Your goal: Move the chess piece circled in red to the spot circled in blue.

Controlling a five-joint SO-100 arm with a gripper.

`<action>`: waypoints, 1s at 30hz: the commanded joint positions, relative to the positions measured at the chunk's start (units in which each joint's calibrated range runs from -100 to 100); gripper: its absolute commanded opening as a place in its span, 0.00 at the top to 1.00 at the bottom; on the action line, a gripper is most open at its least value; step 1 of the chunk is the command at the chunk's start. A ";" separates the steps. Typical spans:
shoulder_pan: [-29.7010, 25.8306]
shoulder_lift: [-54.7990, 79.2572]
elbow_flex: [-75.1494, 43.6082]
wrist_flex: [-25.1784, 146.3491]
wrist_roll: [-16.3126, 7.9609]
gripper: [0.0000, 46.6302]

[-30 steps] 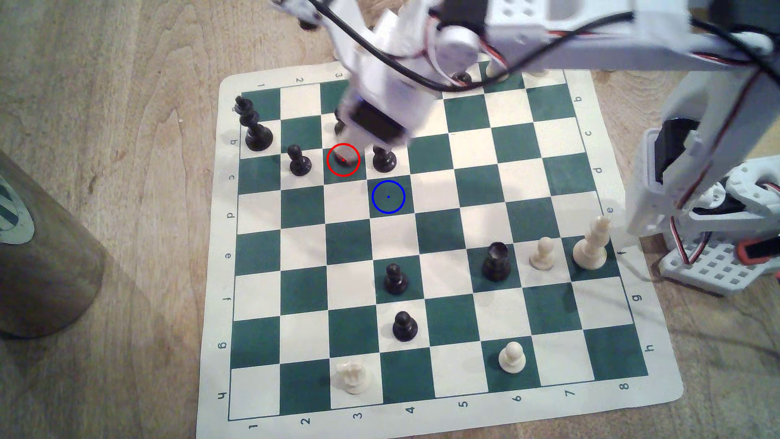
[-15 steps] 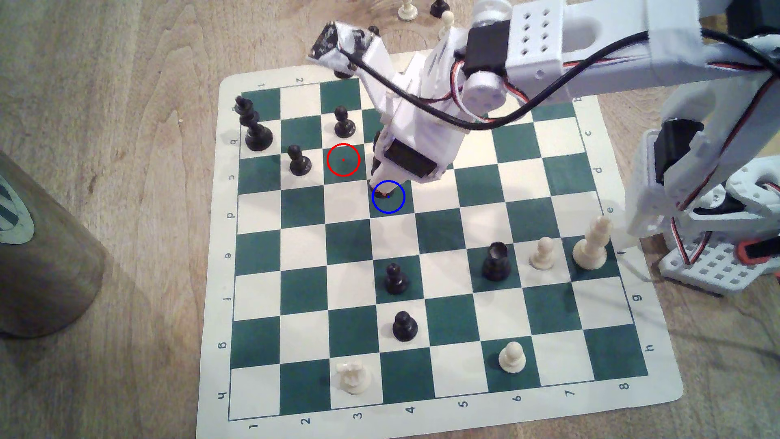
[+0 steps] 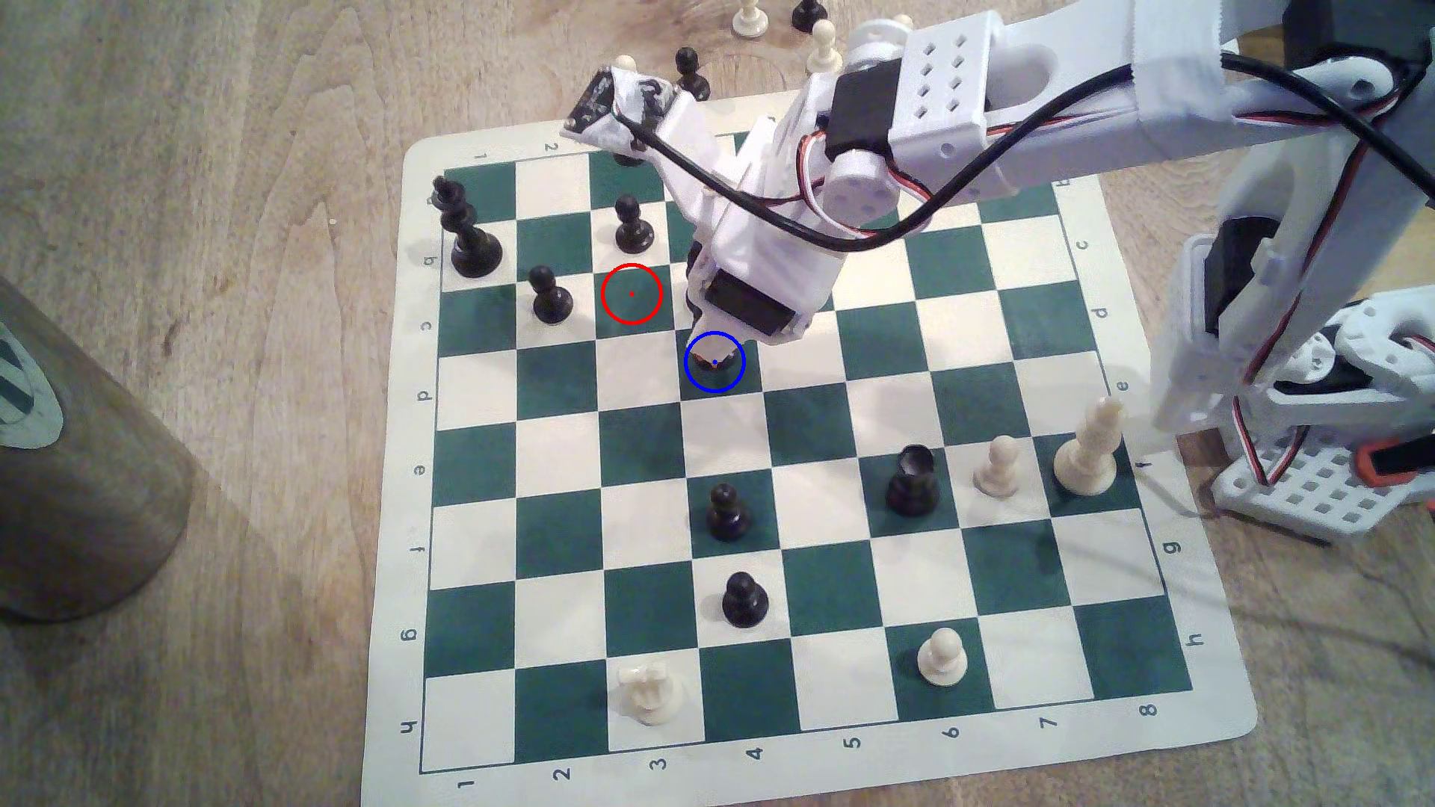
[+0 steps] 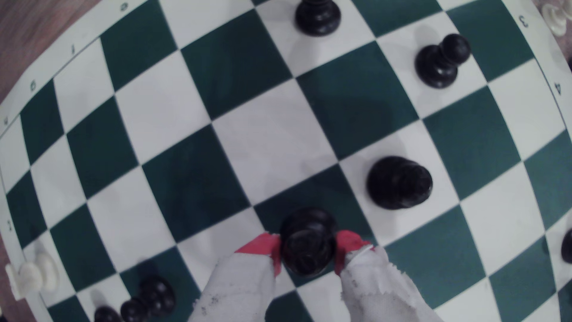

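1. My gripper (image 4: 308, 247) is clamped on the black bishop (image 4: 308, 241), one red-tipped finger (image 4: 260, 247) on each side of it.
2. The black bishop sits over the blue-ringed square (image 3: 714, 376), in the chessboard (image 3: 1149, 698)'s far half, diagonally next to the vacant red-ringed square (image 3: 631, 293).
3. Step in hand, as I judge it: setting down. Whether the base touches the board, I cannot tell.
4. Next calls for a steady descent, then opening and rising straight, clear of the black pawn (image 4: 399, 182) just beside.
5. On the board in the exterior view I count four unobstructed black pawns, one black king, one black rook and four white pieces.
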 commanded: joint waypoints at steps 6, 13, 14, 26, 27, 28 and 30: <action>0.43 3.36 -0.82 -3.24 0.15 0.96; 0.98 3.70 -0.82 -3.48 0.59 0.85; 0.98 3.70 -0.82 -3.32 0.63 0.81; 0.75 -4.45 0.36 3.56 1.32 0.61; 0.51 -5.55 0.45 4.79 1.47 0.61; 0.28 -6.66 0.45 6.26 1.66 0.61; -0.58 -9.88 0.45 11.09 2.10 0.60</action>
